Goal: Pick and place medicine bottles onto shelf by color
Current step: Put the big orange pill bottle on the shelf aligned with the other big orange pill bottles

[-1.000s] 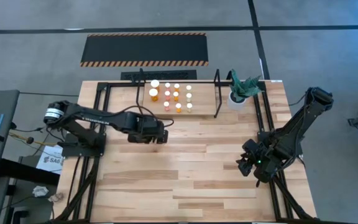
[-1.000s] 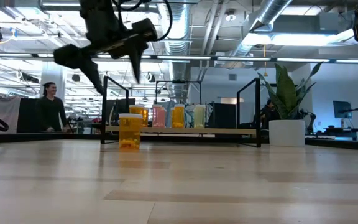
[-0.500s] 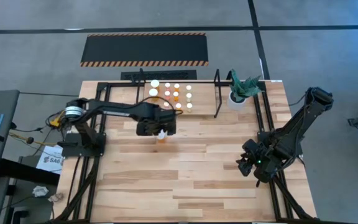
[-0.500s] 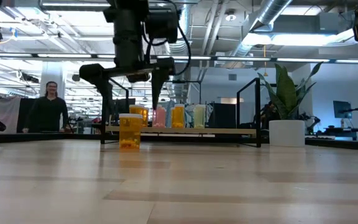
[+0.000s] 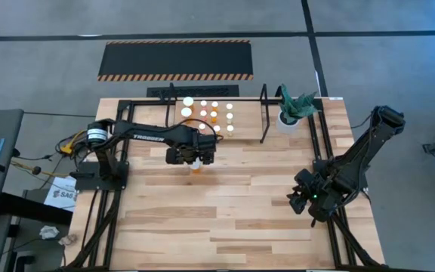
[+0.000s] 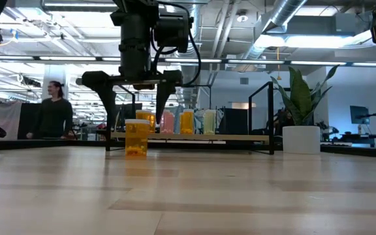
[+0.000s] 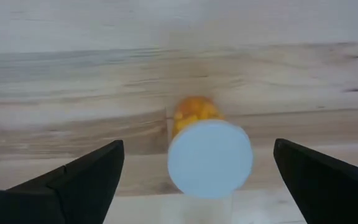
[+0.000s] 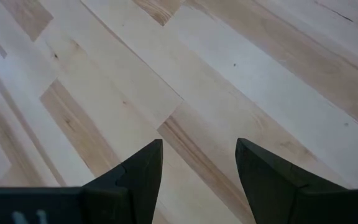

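An orange medicine bottle (image 6: 136,138) with a white cap (image 7: 210,158) stands upright on the table, near the shelf's front. My left gripper (image 6: 136,119) hangs open right above it and points down. Its two fingers stand either side of the cap and touch nothing (image 5: 195,160). The shelf (image 5: 263,113) of black bars, at the table's far side, holds several bottles (image 5: 210,115), orange, reddish and pale (image 6: 178,122). My right gripper (image 5: 302,199) waits open over bare wood near the table's right edge (image 8: 199,162).
A white pot (image 6: 302,138) with a green plant (image 5: 289,113) stands just right of the shelf. A black-and-yellow striped mat (image 5: 176,60) lies on the floor beyond the table. A person (image 6: 53,111) stands in the room behind. Bare wood spreads across the table's near half.
My left gripper has swung toward the table's right until it stands over the orange bottle. It has sunk a little and straightened from a tilt to point down, and it has stayed open. The bottle has not moved.
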Controlling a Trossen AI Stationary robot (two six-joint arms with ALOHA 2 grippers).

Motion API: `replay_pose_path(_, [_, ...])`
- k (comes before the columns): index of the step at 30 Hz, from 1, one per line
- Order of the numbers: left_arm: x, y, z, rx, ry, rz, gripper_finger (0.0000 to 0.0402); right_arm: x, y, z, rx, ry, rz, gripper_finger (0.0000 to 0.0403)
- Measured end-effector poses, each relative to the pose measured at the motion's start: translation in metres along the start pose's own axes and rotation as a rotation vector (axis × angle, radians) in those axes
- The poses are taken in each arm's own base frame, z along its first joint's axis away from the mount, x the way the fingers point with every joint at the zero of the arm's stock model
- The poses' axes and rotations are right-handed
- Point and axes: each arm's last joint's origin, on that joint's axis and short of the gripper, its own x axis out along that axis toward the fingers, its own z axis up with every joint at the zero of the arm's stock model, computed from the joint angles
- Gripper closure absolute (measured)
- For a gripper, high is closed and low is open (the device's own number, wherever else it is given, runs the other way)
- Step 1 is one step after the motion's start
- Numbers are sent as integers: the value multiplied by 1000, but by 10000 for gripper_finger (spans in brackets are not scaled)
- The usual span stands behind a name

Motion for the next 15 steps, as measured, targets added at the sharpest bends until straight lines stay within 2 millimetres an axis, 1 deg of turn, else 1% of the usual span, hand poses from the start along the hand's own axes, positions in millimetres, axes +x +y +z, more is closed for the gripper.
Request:
replay_pose_path(3, [1,0,0,0,-1,-1,3,0,0,0,-1,0,0,178])
replay_pose_path(6, [7,-1,-1,-2,3,21,3,0,0,0,0,0,-1,178])
replay_pose_path(11, [23,-5,-2,4,50,55,3,0,0,0,-1,0,0,178])
replay_pose_path(15, [31,-7,-3,20,79,60,3,0,0,0,-1,0,-1,178])
